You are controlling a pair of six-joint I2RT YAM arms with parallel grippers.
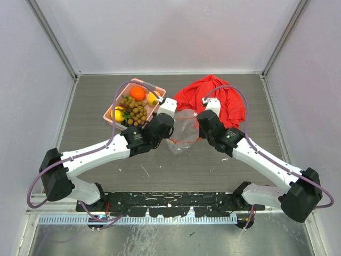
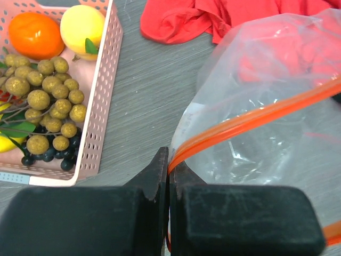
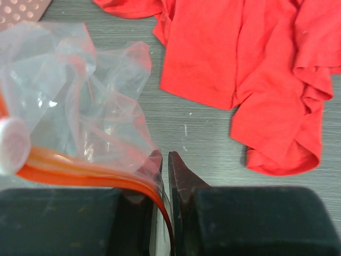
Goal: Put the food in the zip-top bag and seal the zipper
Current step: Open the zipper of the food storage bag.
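The clear zip-top bag (image 1: pixel 184 133) hangs between my two grippers at the table's middle, its orange-red zipper (image 2: pixel 256 118) stretched across. My left gripper (image 2: pixel 169 160) is shut on the left rim of the bag's open mouth. My right gripper (image 3: pixel 165 160) is shut on the right rim of the bag's open mouth. The bag (image 3: pixel 80 90) looks empty. The food lies in the pink basket (image 1: pixel 160 104): an orange (image 1: pixel 137 93), a yellow-orange fruit (image 1: pixel 152 98), another (image 1: pixel 117 113), and the bunch of golden-brown berries (image 1: pixel 135 110). In the left wrist view I see the orange (image 2: pixel 34 34), a yellow fruit (image 2: pixel 81 24) and the berries (image 2: pixel 48 101).
A red cloth (image 1: pixel 213 96) lies behind the bag at the back right, also in the right wrist view (image 3: pixel 240 69). The pink basket (image 2: pixel 104 96) stands left of the bag. White walls enclose the grey table (image 1: pixel 160 170).
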